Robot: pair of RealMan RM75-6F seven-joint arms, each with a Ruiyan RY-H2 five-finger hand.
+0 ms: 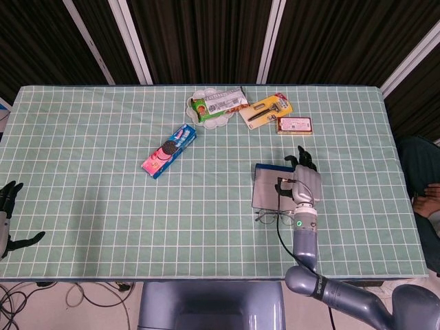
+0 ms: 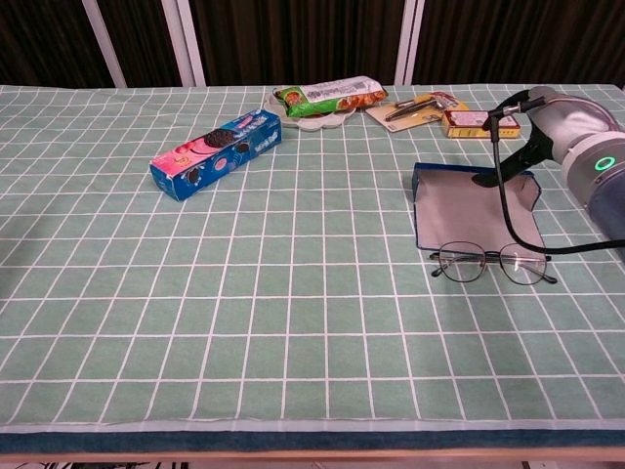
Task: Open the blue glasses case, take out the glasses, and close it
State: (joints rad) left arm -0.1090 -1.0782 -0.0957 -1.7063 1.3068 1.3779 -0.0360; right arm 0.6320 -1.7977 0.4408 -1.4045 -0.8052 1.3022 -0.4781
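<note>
The blue glasses case (image 1: 270, 194) (image 2: 474, 210) lies open right of the table's middle, grey lining up, blue rim along its far edge. The wire-framed glasses (image 1: 275, 218) (image 2: 491, 262) lie on the cloth, touching the case's near edge. My right hand (image 1: 303, 180) (image 2: 557, 119) hangs over the case's far right corner with fingers spread, holding nothing; its shadow falls on the lining. My left hand (image 1: 8, 218) hangs over the table's near left edge, fingers apart and empty; the chest view does not show it.
An Oreo box (image 1: 170, 150) (image 2: 217, 153) lies left of centre. At the back are a green snack packet on a white plate (image 1: 218, 103) (image 2: 327, 96), a razor pack (image 1: 265, 111) (image 2: 418, 107) and a small orange box (image 1: 294, 124) (image 2: 469, 120). A person's arm (image 1: 427, 199) shows at the right edge.
</note>
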